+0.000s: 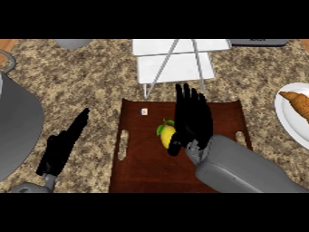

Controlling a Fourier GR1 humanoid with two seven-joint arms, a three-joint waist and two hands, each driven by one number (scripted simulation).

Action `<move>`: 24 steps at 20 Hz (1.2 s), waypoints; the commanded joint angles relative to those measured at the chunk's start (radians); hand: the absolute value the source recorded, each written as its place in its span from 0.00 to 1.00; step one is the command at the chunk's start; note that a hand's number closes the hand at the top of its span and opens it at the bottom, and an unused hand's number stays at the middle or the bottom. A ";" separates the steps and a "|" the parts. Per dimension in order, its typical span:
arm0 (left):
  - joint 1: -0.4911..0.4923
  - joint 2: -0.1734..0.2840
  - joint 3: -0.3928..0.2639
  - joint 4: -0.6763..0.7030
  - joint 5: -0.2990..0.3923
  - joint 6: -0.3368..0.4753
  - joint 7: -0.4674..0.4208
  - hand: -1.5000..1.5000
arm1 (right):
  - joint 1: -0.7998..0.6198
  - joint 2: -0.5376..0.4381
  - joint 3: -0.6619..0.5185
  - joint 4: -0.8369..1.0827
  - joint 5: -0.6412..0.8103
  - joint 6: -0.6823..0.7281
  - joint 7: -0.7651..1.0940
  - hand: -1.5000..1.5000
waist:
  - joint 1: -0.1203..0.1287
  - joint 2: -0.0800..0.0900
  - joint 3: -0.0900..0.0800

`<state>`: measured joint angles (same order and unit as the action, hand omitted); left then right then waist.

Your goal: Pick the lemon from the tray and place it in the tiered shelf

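The lemon (166, 134) lay on the brown tray (138, 170), roughly at its middle and a little toward the far side, with its green leaf at the far end. The right hand (193, 118) was over the tray, just right of the fruit, its fingers stretched long and straight toward the far edge, and the thumb reached down at the near side of the lemon. The fingers were spread narrowly and had not curled round anything; whether the hand touched the lemon's right side could not be told, since the hand hid that flank.

The left hand (64, 145) rested at the left of the tray over the speckled counter (83, 81), fingers straight and relaxed, holding nothing.

The tiered shelf (176, 59) stood beyond the tray's far edge, white shelves with thin grey legs, close to the tray and roughly in line with its middle.

By the look of it, the step in hand was the approach and grasp: the lemon was not yet lifted. The next move would call for the fingers and thumb to close round the fruit, then a lift clear of the tray's rim and a short carry away from the robot to the shelf, keeping clear of its slanted legs.

A croissant (304, 108) sat on a white plate (290, 131) at the right, and a large grey pot (9, 127) filled the left edge.
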<state>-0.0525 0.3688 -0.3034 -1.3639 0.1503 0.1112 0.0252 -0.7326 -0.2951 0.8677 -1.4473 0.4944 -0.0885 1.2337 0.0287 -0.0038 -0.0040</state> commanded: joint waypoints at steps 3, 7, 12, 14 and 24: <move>-0.005 0.012 0.026 0.009 0.010 -0.011 0.009 0.50 | -0.054 0.195 -0.032 0.198 0.000 0.112 0.253 0.00 | -0.011 0.002 0.001; 0.031 -0.023 -0.003 -0.002 -0.027 0.026 -0.025 0.50 | -0.061 0.288 -0.060 0.292 0.054 0.105 0.254 0.00 | -0.019 -0.003 0.001; 0.038 0.010 0.026 0.006 -0.001 -0.023 -0.030 0.50 | -0.080 0.292 -0.087 0.354 0.093 0.125 0.254 0.00 | -0.027 -0.004 0.002; 0.018 0.001 0.044 0.039 -0.001 -0.010 -0.029 0.50 | -0.090 0.293 -0.063 0.383 0.120 0.111 0.254 0.00 | -0.025 -0.002 0.001; 0.011 -0.033 0.030 0.040 -0.023 -0.007 -0.016 0.50 | -0.037 0.294 -0.065 0.395 0.147 0.135 0.254 0.00 | -0.024 0.000 0.003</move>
<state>-0.0355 0.3563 -0.2645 -1.3533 0.1440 0.0958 0.0065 -0.7661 -0.0250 0.7938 -1.0511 0.6396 0.0262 1.2461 0.0018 -0.0075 0.0000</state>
